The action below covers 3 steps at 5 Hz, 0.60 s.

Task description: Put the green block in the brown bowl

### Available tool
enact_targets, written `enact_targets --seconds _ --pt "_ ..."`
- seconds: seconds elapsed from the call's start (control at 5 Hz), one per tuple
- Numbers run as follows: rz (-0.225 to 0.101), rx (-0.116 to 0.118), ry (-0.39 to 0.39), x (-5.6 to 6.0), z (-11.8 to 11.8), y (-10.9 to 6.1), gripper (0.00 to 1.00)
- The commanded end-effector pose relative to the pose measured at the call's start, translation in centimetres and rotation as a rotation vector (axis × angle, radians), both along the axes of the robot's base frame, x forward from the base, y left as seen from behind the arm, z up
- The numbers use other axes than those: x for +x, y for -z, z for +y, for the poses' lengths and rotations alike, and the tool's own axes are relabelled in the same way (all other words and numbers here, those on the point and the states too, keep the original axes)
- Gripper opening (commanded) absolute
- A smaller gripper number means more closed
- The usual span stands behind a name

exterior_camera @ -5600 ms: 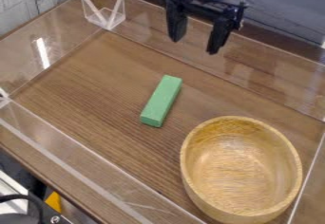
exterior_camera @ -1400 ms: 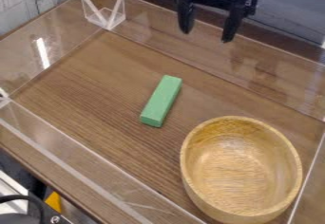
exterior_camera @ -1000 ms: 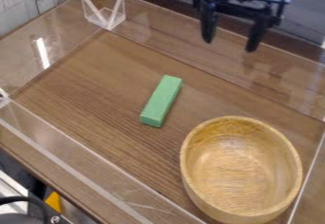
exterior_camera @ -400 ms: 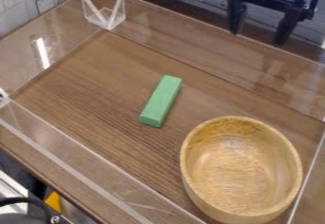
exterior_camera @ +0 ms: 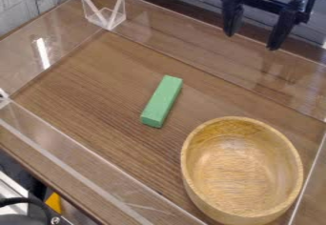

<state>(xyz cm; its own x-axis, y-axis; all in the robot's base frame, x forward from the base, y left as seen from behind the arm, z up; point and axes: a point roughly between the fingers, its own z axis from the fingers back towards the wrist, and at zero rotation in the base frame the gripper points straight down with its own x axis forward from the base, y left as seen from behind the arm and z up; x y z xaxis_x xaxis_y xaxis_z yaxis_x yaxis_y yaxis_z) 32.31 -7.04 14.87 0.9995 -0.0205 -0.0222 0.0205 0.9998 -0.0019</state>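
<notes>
The green block lies flat on the wooden table near the middle, its long side running roughly from front to back. To its lower right stands the brown bowl, round, wooden and with nothing in it. My gripper hangs at the top right, pointing down, well above and behind both. Its two dark fingers are spread wide, open, with nothing between them.
A clear plastic wall rings the table, with edges along the left, the front and the back. At the back left corner sits a small clear plastic stand.
My gripper has moved right along the back of the table, from above the block's far side to the top right corner, rolling a little. It stayed open; block and bowl are where they were.
</notes>
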Motion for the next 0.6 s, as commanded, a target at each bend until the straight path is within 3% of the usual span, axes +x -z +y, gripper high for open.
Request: enact_targets --seconds 0.0,0.4 --pt "-0.063 -0.018 0.002 0.7 0.3 -0.7 1.0" --pt "-0.079 -0.022 -0.12 1.6 1.9 -0.1 1.0"
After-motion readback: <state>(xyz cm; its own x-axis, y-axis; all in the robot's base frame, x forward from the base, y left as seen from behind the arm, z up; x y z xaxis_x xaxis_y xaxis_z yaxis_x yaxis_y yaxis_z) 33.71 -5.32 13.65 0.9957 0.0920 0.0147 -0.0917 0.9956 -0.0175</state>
